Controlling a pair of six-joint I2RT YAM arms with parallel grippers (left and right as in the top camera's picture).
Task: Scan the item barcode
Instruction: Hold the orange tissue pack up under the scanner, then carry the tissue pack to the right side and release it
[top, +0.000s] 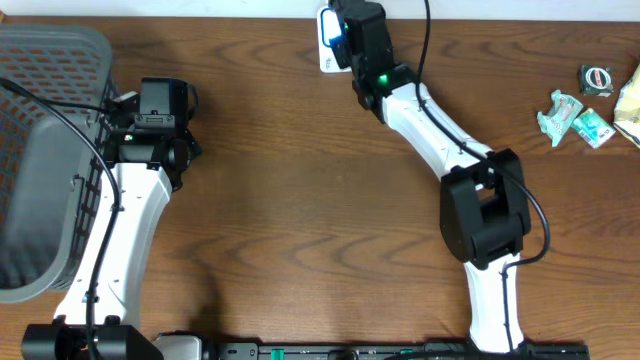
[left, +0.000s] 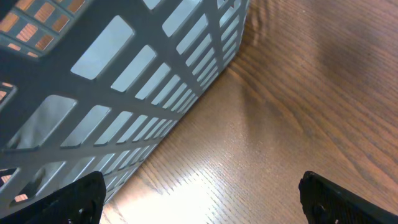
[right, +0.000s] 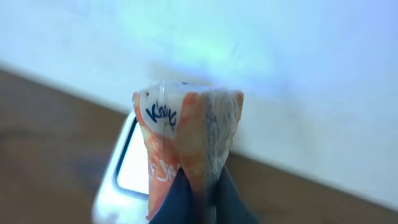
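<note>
The packet (right: 186, 137) is a small orange-and-white film sachet, pinched at its lower end by the right gripper (right: 202, 202), whose jaws are clenched tight on it. I hold it at the far edge of the table (top: 300, 200), just above the white scanner (right: 121, 171), whose window glows blue in the overhead view.

I judge the packet light, soft and crinkly. It will bend and flop rather than keep a face flat, and glossy film may slip or throw glare at the scanner window. Gripping the crimped seam seems right to me, since that is likely the stiffest part and it leaves the printed faces free. I cannot tell which face carries the barcode.

The left gripper (left: 205, 208) is released, jaws spread wide and holding nothing, just beside the grey basket (left: 124, 93) on the left side of the table.

Counting: one packet in hand, one scanner, one basket, two arms. Some loose items (top: 585, 105) lie at the far right of the table, well apart from the scanner. I make out about four, though one is cut off by the frame's edge.
</note>
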